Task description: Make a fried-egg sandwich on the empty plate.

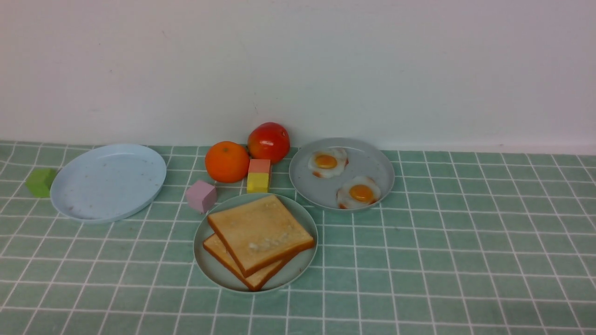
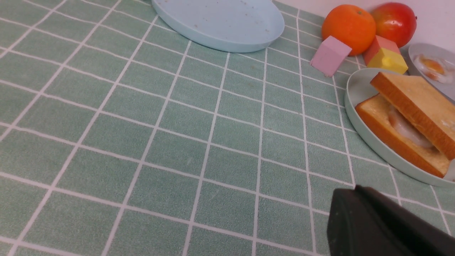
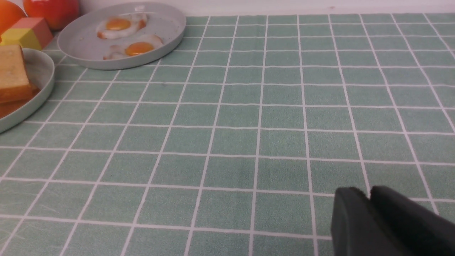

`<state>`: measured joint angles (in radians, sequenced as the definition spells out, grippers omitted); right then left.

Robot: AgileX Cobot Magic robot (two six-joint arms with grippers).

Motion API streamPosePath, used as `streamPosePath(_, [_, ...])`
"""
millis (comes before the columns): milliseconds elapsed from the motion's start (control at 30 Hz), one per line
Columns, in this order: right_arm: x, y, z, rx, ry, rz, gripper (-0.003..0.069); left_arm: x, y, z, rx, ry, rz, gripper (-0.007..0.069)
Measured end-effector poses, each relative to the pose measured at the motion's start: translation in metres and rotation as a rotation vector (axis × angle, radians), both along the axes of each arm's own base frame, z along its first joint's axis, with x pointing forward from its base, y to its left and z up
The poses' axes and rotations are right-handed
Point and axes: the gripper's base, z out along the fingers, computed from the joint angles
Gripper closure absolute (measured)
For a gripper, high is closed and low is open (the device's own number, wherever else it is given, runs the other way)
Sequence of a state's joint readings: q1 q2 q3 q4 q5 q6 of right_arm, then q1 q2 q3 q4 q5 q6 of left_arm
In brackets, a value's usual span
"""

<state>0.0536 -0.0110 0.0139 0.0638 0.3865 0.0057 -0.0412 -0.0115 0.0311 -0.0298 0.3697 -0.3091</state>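
Observation:
The sandwich [image 1: 258,232] lies on the pale mint-green plate [image 1: 212,267] at the middle front: two toast slices, the top one skewed over the lower. In the left wrist view the white of the fried egg [image 2: 405,128] shows between the slices. Neither gripper appears in the front view. My left gripper [image 2: 357,190] hovers low over the cloth beside the plate [image 2: 359,89], its jaws pressed together and empty. My right gripper [image 3: 369,192] is over bare cloth well away from the plate [image 3: 39,71], its fingers slightly open, holding nothing.
A grey plate [image 1: 368,158] with two small fried eggs stands behind and to the right. A light-blue plate [image 1: 109,181] is at the left, beside a green block [image 1: 41,182]. An orange [image 1: 227,161], a red fruit [image 1: 268,142], a pink block [image 1: 201,196] and a red-and-yellow block [image 1: 259,176] sit near the wall.

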Motion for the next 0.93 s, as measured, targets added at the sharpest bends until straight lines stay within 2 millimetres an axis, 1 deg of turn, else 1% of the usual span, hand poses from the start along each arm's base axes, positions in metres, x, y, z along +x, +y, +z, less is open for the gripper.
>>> streamPosePath(933, [0.0, 0.0, 0.0, 0.0, 0.0, 0.0, 0.0535, 0.0, 0.0, 0.0, 0.0, 0.0, 0.0, 0.0603])
